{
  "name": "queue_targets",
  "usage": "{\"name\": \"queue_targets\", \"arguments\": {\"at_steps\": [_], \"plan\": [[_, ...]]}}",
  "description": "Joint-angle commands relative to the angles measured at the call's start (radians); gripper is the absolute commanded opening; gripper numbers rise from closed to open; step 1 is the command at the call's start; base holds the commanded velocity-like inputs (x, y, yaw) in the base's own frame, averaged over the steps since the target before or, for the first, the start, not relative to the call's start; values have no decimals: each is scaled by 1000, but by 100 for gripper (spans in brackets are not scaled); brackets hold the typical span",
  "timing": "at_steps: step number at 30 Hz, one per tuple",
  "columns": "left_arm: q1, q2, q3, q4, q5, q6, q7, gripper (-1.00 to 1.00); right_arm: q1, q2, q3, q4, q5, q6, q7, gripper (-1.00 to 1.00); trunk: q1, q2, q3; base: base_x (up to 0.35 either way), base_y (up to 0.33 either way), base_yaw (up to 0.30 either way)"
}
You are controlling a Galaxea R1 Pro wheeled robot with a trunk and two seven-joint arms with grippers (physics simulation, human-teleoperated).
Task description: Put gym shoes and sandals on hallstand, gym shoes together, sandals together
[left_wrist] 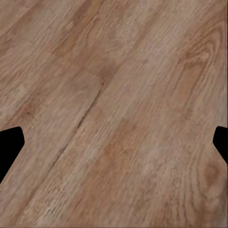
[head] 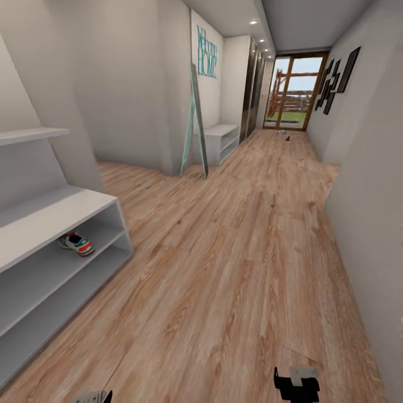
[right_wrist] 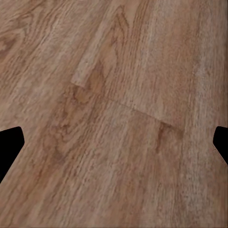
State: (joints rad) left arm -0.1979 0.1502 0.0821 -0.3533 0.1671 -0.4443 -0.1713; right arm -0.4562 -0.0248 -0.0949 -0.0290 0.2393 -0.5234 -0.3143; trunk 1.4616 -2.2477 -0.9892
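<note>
One white gym shoe with teal stripes (head: 76, 243) sits on the pale grey hallstand's (head: 61, 210) upper open shelf, small dark items, too small to identify, lie far down the wood-plank corridor floor (head: 240, 252), and my left gripper (left_wrist: 114, 142) and right gripper (right_wrist: 114, 142) hang spread and empty, so I risk misjudging that long approach.

Pale walls (head: 129, 84) flank a glazed door (head: 292, 92) (daylight beyond), white bench (head: 221, 140).

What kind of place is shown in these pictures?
Most likely a home's entrance corridor: a long wood-plank floor runs to a glazed door, with a pale grey shoe rack holding one gym shoe at the left.
</note>
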Motion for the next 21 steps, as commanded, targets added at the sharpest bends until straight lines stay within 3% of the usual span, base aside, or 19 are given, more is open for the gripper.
{"name": "queue_targets", "arguments": {"at_steps": [1, 21], "plan": [[0, 0, 4, 1, 9, -1, -10, 100, -1, 1, -8, 1, 11, -3, -3, 100, 0, 0, -1, 335, 0, -296], [0, 0, 4, 2, 10, -1, -9, 100, -1, 15, -8, 1, 11, -3, -3, 100, 0, 0, -1, 337, 0, -282]]}}
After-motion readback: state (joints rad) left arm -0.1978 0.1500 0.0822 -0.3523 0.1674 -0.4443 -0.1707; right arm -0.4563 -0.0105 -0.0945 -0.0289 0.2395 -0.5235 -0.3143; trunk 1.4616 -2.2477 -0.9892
